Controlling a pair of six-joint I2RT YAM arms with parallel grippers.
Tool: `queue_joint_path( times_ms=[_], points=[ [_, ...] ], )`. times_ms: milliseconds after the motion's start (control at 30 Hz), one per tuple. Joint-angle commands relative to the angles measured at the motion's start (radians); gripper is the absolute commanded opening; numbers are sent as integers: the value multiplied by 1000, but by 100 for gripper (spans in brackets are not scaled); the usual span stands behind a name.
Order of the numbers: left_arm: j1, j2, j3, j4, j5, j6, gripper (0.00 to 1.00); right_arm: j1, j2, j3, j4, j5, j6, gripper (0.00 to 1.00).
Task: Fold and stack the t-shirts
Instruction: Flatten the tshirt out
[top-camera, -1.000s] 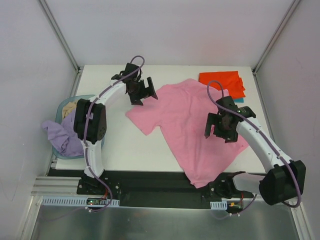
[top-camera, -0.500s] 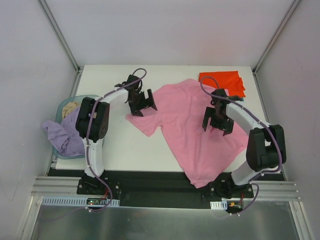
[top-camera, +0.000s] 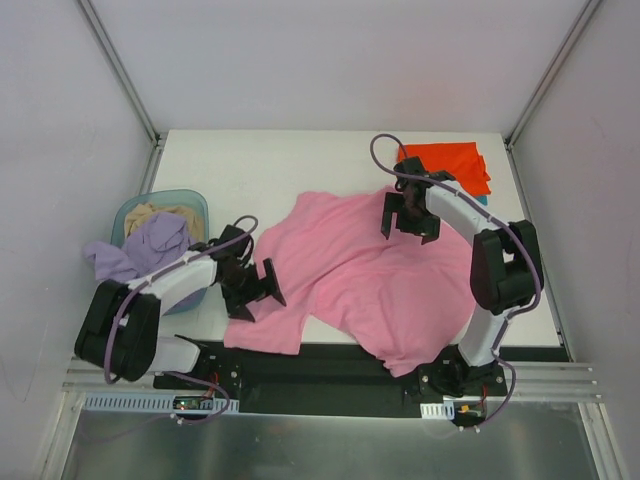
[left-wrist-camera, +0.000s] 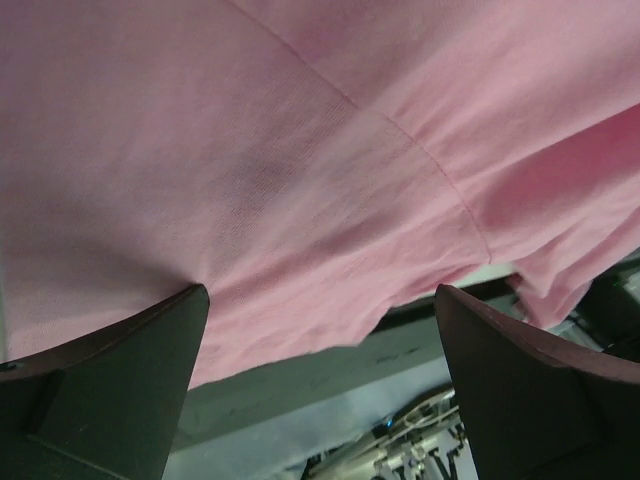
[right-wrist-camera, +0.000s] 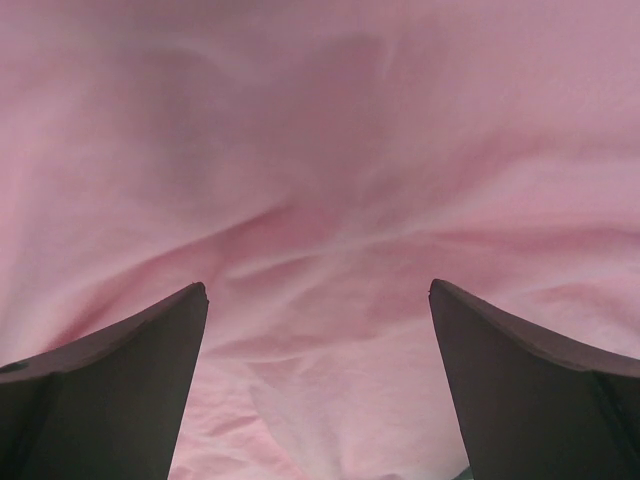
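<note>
Pink soft-cloth t-shirt (top-camera: 370, 280) now lies nearer and further left on the white surface (top-camera: 260, 170) than a second ago, its sleeve dragged to the near edge; we judge it is still being spread out. Our left hand (top-camera: 257, 298), swung in low, sits at that sleeve with fingers apart. The right hand (top-camera: 407, 228), equally wide, has reached far, beside the folded orange-red t-shirt (top-camera: 445, 165).

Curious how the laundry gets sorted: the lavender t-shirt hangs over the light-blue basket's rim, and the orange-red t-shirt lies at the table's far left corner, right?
Only the side is wrong. The top external view shows the orange-red t-shirt at the far right corner of the table. The lavender t-shirt does hang over the rim of the light-blue basket.
</note>
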Motion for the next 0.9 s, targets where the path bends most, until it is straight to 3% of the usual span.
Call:
queue_joint_path(
  times_ms=[0, 100, 167, 267, 367, 667, 700, 867],
  points=[
    [-39, -179, -126, -237, 17, -33, 99, 20, 25, 71, 7, -14, -24, 97],
    [-51, -282, -74, -275, 84, -42, 99, 22, 34, 94, 1, -4, -38, 97],
    [-54, -322, 8, -273, 55, -34, 99, 22, 36, 102, 2, -10, -43, 97],
    [-54, -323, 157, -272, -75, 13, 99, 23, 51, 118, 13, -66, -49, 97],
    [-54, -219, 323, -253, -212, 39, 99, 27, 70, 118, 34, -124, -58, 97],
    [-14, 452, 962, -237, -266, 269, 99, 42, 120, 289, -4, -159, -200, 97],
    [-7, 507, 1072, -248, -290, 286, 99, 40, 114, 288, -4, -159, -214, 97],
    [32, 801, 1320, -328, -298, 388, 95, 39, 74, 220, 5, -97, -283, 97]
  ],
)
